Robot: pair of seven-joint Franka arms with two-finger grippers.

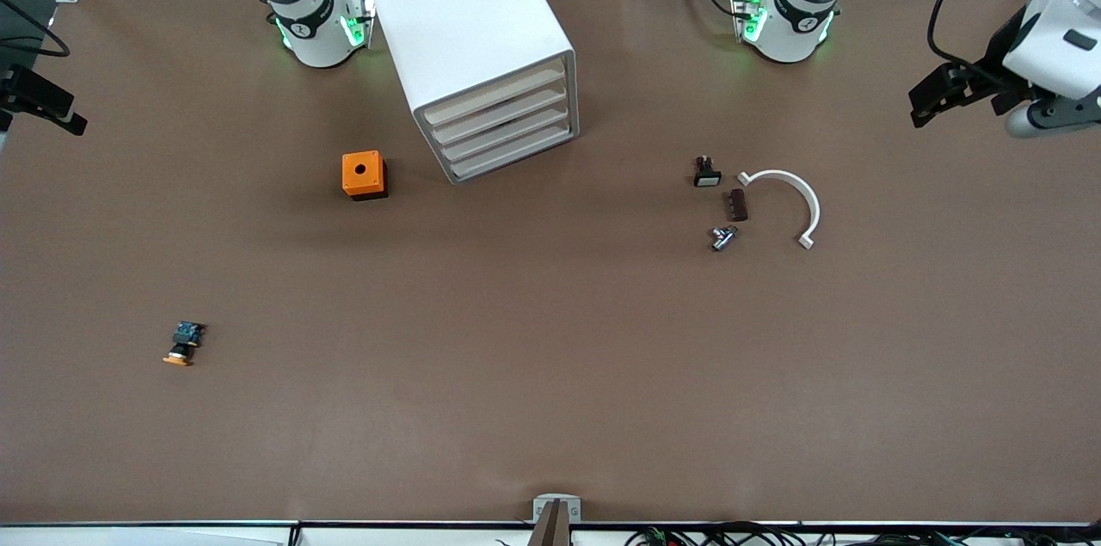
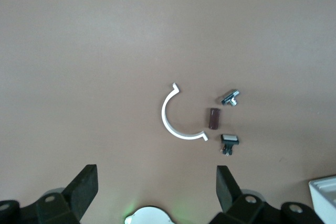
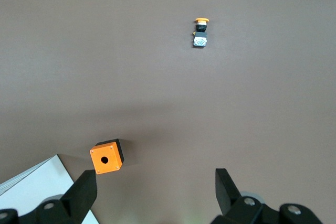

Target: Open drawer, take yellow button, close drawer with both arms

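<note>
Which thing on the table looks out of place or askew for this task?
The button lies on its side on the bare table, near the right arm's end, not in a drawer. All four drawers are shut. The cabinet sits skewed to the table's edges. The left gripper and right gripper are open.

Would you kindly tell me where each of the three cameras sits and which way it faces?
Front view: high across the table, facing both arm bases, the cabinet and the left gripper.
Left wrist view: looks down past open fingers at the white arc.
Right wrist view: looks down past open fingers at the button and orange box.
Shared: front view shows all these too.
</note>
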